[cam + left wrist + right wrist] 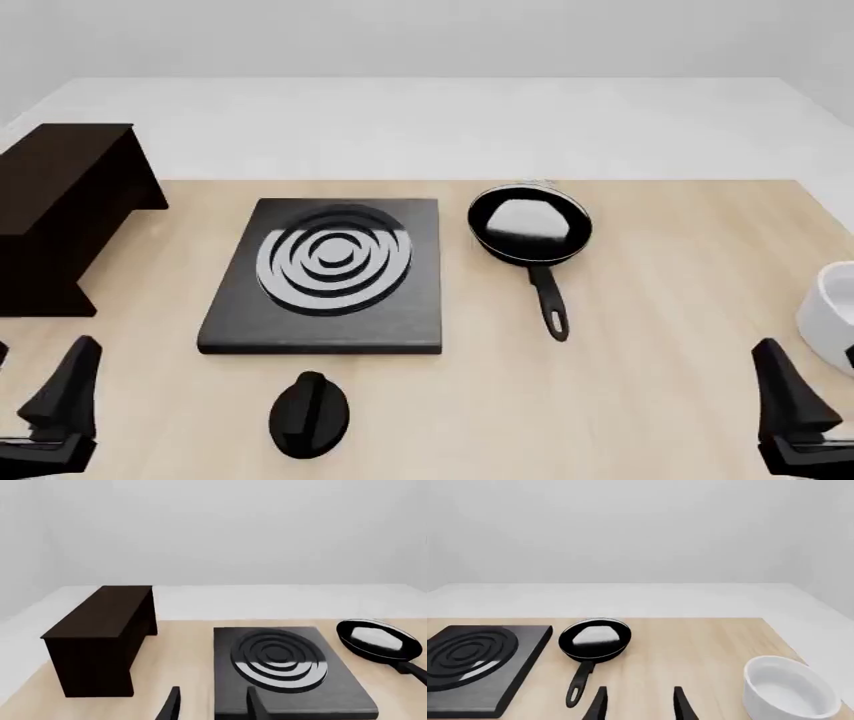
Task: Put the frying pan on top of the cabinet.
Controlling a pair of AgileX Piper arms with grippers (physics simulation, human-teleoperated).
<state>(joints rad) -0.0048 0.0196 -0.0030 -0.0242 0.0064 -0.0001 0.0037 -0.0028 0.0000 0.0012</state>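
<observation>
Both claws open, L (210,705) and R (638,702); I see frying pan (530,228) right of stove plate (330,275), which sits btwn it and cabinet (60,215); knob (308,413) nearer me, white bowl (787,687) far right.

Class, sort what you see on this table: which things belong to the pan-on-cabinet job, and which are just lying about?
Belong to the job:
frying pan
cabinet

Just lying about:
stove plate
black knob
white bowl

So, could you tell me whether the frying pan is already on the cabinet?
Not yet. The frying pan sits upright on the table beside the stove plate; the cabinet top is bare.
</observation>
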